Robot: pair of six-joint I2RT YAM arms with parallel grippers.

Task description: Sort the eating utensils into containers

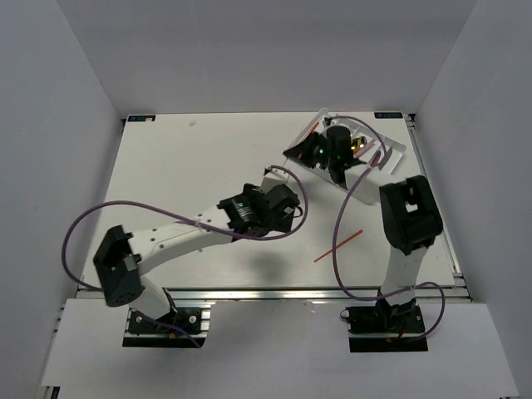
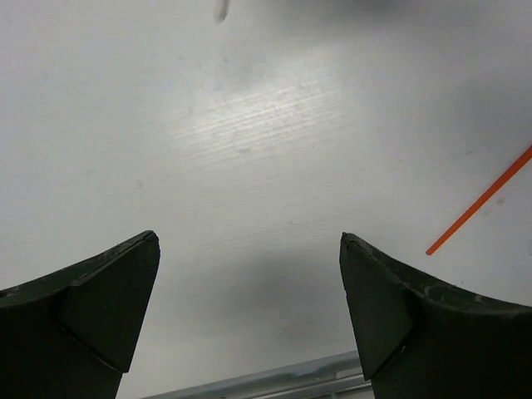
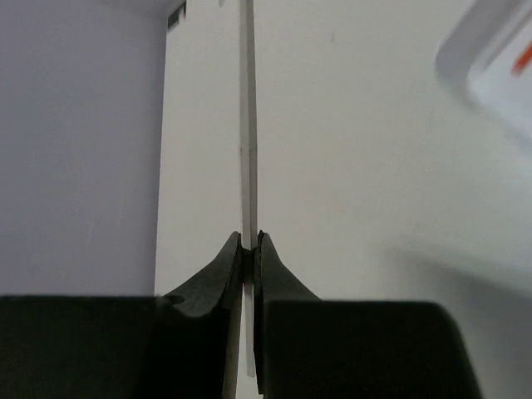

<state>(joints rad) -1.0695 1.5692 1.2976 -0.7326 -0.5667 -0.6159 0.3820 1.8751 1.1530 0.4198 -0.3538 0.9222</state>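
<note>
We see the pale chopstick [image 3: 248,125] plainly only in the right wrist view. There it runs as a thin straight line away from the camera, above the white table [image 3: 357,166]. From above, the arm hides it and we cannot pick it out. The right gripper [image 3: 248,249] pinches it close to its near end. The two fingers are pressed together on the stick with no gap to either side, and a short stub pokes out behind them.

The same view catches a blurred corner of the white tray [image 3: 490,50] at the upper right, with something red inside it, well off to the side of the chopstick. The top view shows the whole tray [image 1: 399,150] lying askew at the far right of the table, with the right arm reaching over it. It holds a few utensils, among them a gold glint [image 1: 359,143], but the wrist covers most of them and we cannot tell which compartment they are in.

A red chopstick [image 1: 339,246] lies alone on the table between the two arms. In the left wrist view this stick [image 2: 482,199] sits ahead and to the right of the left gripper [image 2: 249,241]. That gripper hovers with its fingers spread wide and nothing between them. Beneath them we see bare tabletop and the metal rail [image 2: 274,381] at the near edge.
</note>
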